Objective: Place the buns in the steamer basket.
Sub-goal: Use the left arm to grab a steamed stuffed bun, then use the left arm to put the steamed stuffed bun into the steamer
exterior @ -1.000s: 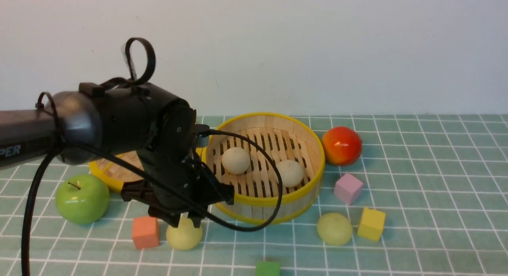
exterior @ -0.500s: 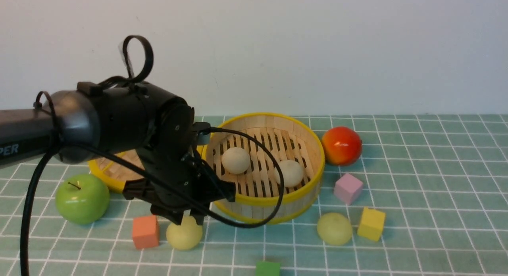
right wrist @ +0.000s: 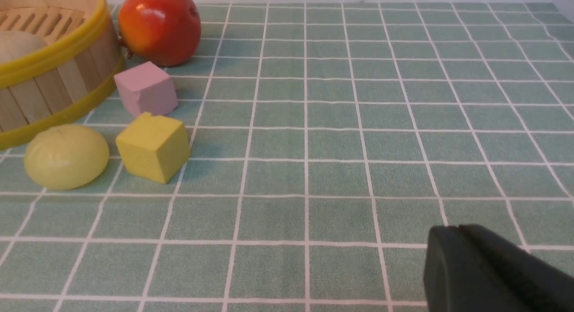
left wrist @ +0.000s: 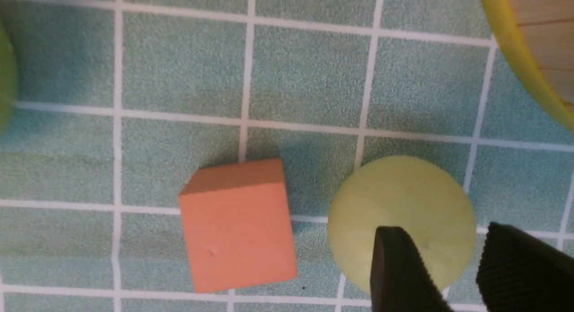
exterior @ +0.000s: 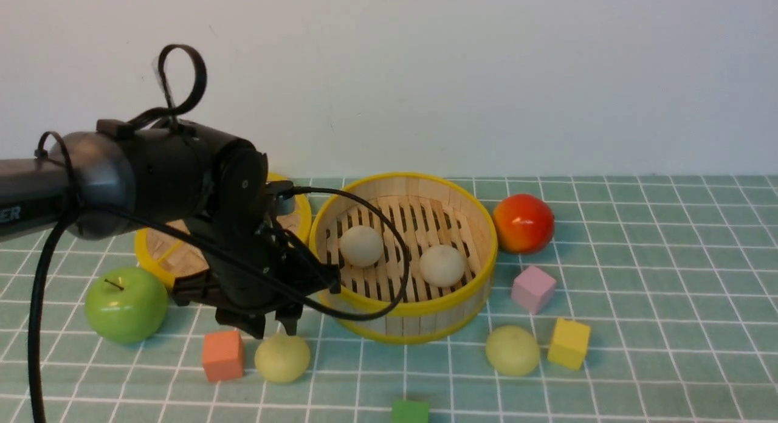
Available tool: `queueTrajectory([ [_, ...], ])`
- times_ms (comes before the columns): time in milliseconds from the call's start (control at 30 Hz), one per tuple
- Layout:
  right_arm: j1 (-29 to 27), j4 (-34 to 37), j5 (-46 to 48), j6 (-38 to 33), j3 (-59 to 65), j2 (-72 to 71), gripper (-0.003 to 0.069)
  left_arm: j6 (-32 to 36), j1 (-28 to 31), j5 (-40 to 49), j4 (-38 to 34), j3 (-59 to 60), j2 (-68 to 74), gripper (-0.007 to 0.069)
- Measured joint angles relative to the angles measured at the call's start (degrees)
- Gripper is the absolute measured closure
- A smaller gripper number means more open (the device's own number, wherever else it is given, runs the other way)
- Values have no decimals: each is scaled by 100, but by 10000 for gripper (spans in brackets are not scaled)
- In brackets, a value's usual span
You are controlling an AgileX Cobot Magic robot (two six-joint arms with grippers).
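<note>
Left gripper [exterior: 273, 327], jaws apart, seemingly just above yellow-green bun [exterior: 282, 358]

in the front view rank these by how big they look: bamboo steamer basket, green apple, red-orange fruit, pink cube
1. round bamboo steamer basket with yellow rims
2. glossy green apple, though it sits nearer the camera than the next one, so this step is less sure
3. glossy red-orange fruit
4. small pink cube
</note>
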Motion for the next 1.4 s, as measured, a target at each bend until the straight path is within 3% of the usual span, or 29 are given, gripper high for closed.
queueTrajectory([
  [433,0,0,0,0,0,0,617,0,0,-17,-46,0,362,358],
  [600,0,0,0,0,0,0,617,32,0,-48,-47,0,374,421],
  [833,0,0,0,0,0,0,617,107,0,-29,-53,0,374,605],
  [933,0,0,0,0,0,0,617,132,0,29,-53,0,374,637],
  [1400,0,0,0,0,0,0,617,315,-6,546,-187,-656,-313,638],
])
